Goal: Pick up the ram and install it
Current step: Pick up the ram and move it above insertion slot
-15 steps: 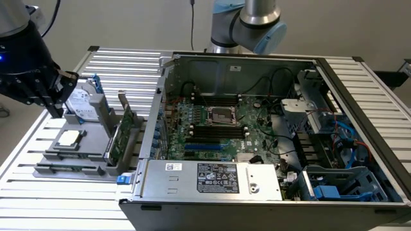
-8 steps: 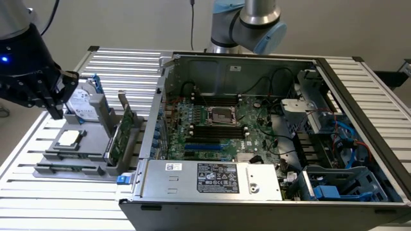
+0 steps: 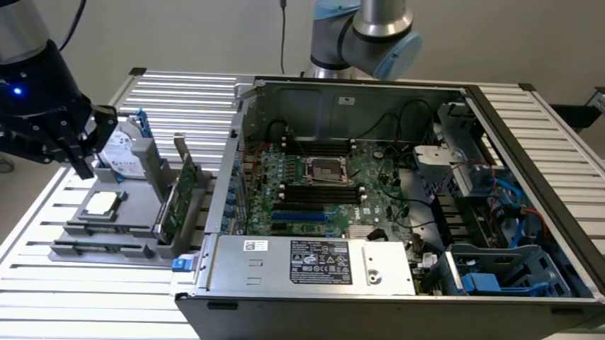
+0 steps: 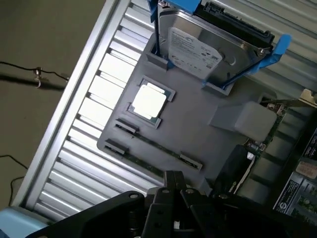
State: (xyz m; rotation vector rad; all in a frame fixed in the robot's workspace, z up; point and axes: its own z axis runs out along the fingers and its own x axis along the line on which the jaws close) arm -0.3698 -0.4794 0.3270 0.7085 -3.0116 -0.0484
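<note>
The ram (image 4: 157, 148) is a thin green stick standing on edge in a slot of the grey holder (image 4: 198, 124), held between two end clips. My gripper (image 4: 173, 184) hovers above the holder, a short way from the ram, with its fingers shut and nothing between them. In the exterior view the gripper (image 3: 83, 163) hangs over the holder's far end at the left, and the ram (image 3: 95, 246) lies along the holder's near edge. The open computer case (image 3: 397, 92) shows the motherboard with its long black ram slots (image 3: 321, 191).
The holder also carries a square processor (image 4: 148, 101), a hard drive in a blue frame (image 4: 208, 44) and an upright green expansion card (image 3: 180, 195). The holder and case stand on a slatted metal table (image 3: 95, 304). Cables and drive cages crowd the case's right side.
</note>
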